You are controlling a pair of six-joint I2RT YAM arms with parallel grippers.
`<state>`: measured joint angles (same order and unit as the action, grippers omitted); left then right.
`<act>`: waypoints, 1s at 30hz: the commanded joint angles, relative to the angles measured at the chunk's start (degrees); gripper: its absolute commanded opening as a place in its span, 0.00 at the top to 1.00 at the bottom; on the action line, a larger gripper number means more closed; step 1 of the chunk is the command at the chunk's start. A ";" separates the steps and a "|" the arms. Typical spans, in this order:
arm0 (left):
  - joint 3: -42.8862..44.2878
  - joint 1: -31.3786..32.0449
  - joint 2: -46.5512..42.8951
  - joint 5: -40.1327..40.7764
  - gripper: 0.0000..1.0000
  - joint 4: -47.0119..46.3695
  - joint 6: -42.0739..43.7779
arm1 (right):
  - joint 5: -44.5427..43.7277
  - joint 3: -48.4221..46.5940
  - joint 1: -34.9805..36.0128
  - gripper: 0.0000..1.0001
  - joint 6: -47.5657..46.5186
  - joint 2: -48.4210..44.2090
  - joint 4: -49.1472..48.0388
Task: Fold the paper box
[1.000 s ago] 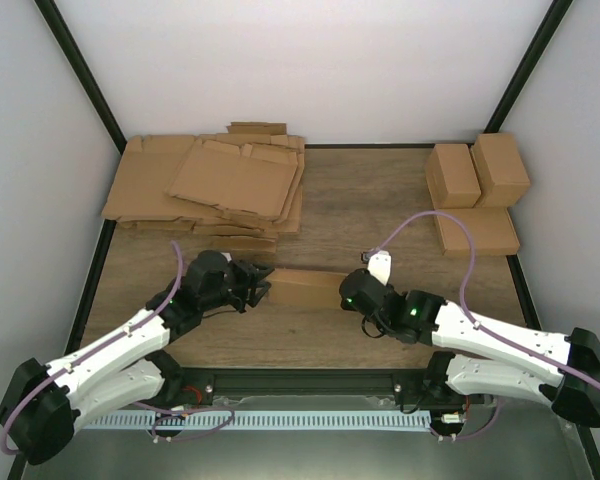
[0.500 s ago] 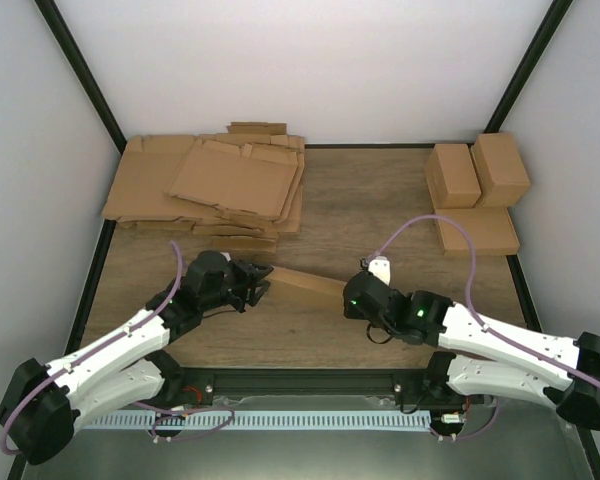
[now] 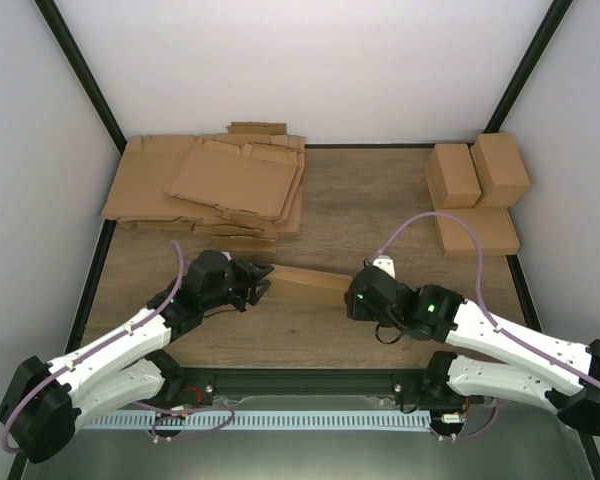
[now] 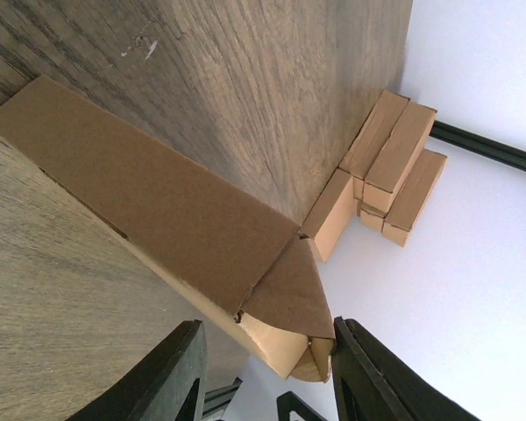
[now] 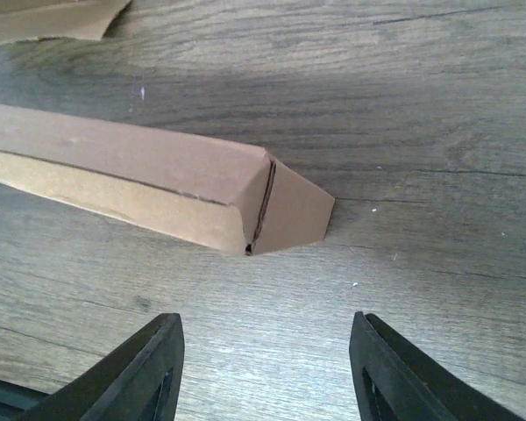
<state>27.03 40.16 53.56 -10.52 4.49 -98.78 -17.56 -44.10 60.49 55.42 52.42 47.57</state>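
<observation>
So your paper box (image 3: 305, 281) was folded up into a long skinny tube, lying flat near the middle of the table (image 3: 370, 205). It ran roughly 9 o'clock to 3 o'clock between your two arms, a bit skewed.

Your left gripper (image 4: 266, 324) had its jaws spread, with the 9 o'clock end of the box and its folded-over flap poking in between them. One finger looked right up against the cardboard and the other had a gap, so it wasn't a real pinch.

Your right gripper (image 5: 265, 317) was wide open too and held nothing. It sat just off the 3 o'clock end, where the end flap slanted outward.

The pile of flat sheets (image 3: 215, 185) sat at 11 o'clock, and the small finished boxes (image 3: 475, 175) at 1 o'clock.
</observation>
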 commanded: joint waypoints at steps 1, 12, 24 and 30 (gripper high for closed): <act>-1.28 -0.09 1.02 1.54 0.59 5.43 0.37 | 3.42 -4.29 -3.02 0.46 -4.21 -1.21 1.07; -0.93 -0.09 1.52 1.87 0.59 5.62 0.11 | 13.86 -3.38 -10.57 0.61 -9.91 -1.25 -11.19; -1.10 -0.09 1.26 2.26 0.60 5.88 -0.09 | 23.75 -0.72 -19.45 0.90 -11.31 -1.46 -20.36; -1.10 -0.07 1.40 2.51 0.60 5.96 -0.18 | 25.81 3.33 -20.11 0.95 -10.31 -0.22 -23.51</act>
<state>27.03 40.16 53.93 -9.56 4.12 -98.85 5.93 -42.24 41.23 44.84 52.03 27.29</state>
